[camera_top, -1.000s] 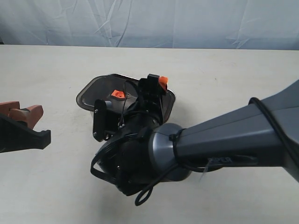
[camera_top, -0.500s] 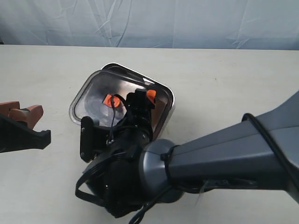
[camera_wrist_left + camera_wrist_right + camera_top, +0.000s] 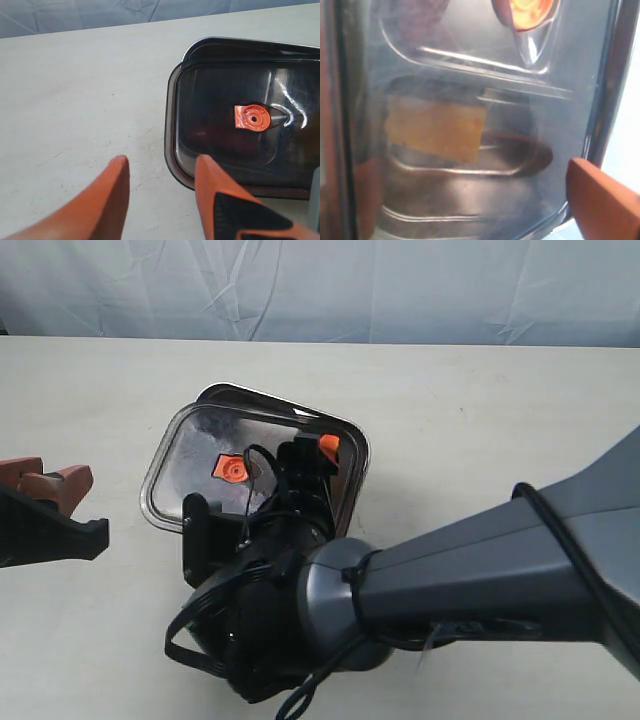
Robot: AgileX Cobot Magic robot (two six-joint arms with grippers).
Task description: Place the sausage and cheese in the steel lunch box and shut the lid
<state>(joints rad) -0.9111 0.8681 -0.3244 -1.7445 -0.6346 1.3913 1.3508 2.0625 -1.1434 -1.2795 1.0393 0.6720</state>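
Over on the left, the left gripper (image 3: pixel 161 170) is hovering above the table (image 3: pixel 480 400) with its jaws standing apart and gripping nothing, just beside the lid (image 3: pixel 190 460). In the middle, that lid is lying over the box (image 3: pixel 240 392), whose steel rim is peeking out along the far edge. The right gripper (image 3: pixel 262 490) is hanging over the lid with jaws spread wide and empty, while cheese (image 3: pixel 435 127) and sausage (image 3: pixel 520 150) are showing side by side through it.

cheese (image 3: pixel 435 127) blurred under lid (image 3: pixel 445 50), sausage (image 3: pixel 520 150) indistinct
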